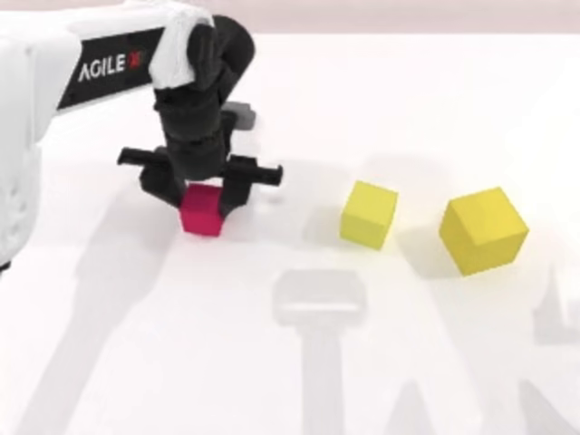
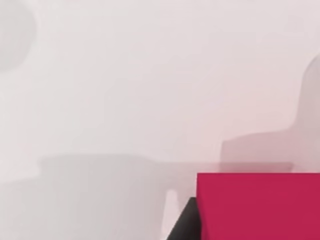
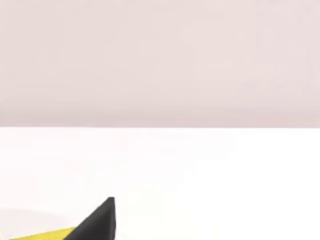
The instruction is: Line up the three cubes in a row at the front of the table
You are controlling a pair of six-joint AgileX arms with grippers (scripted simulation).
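The small matte magenta-red cube (image 1: pixel 201 210) sits left of centre on the plain bright white worktop (image 1: pixel 299 381), clamped between the left end effector (image 1: pixel 199 192) and its dark fingers (image 1: pixel 237 186). To its right stand the medium matte yellow cube (image 1: pixel 369 214), then the largest matte yellow cube (image 1: pixel 483 230), roughly in a line. Grey arm shadows cross the surface; a pale pinkish wall lies behind. The right end effector's state cannot be told.

A magenta-red cube (image 2: pixel 257 206) rests on the white table (image 2: pixel 125 100), a dark claw finger (image 2: pixel 186 225) beside it.
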